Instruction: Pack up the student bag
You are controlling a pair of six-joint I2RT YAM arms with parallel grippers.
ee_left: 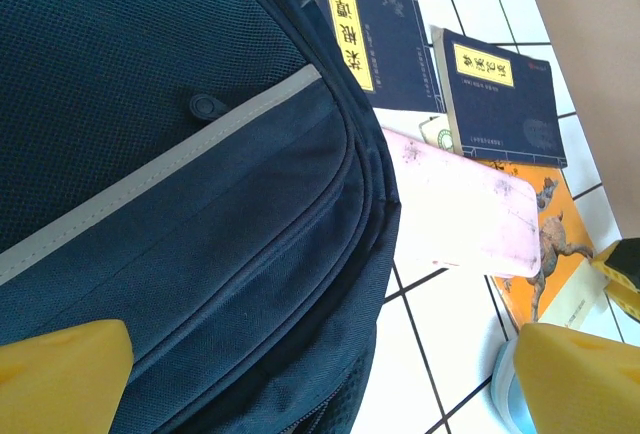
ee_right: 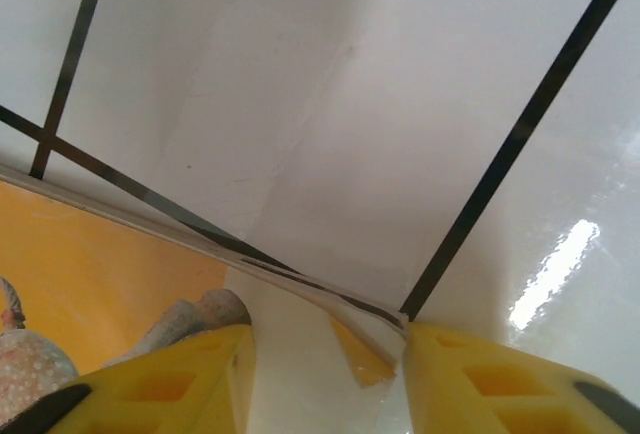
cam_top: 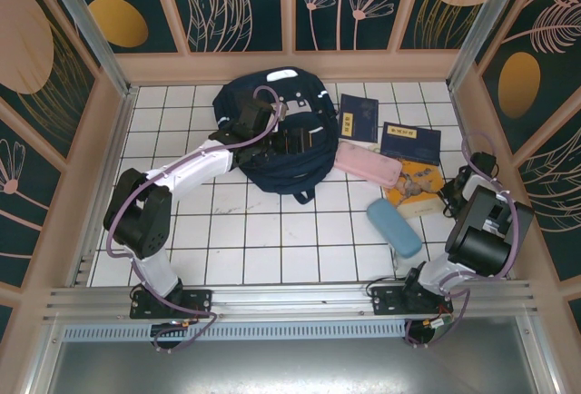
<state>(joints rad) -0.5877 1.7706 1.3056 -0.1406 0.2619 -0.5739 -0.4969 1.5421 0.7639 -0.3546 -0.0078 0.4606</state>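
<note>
Reaching over student bag, left hand spread

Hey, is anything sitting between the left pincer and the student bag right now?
Nothing visible. The left pincer, jaws wide open, is right over the student bag, with only bare navy fabric below it. The pink case lies at the bag's side, out of the way.

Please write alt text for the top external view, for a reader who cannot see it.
A large navy student bag lies at the far middle of a white tiled table, with the left arm reaching over it. To its right lie two navy booklets, a pink case, an orange book and a blue case, near the folded right arm.
</note>
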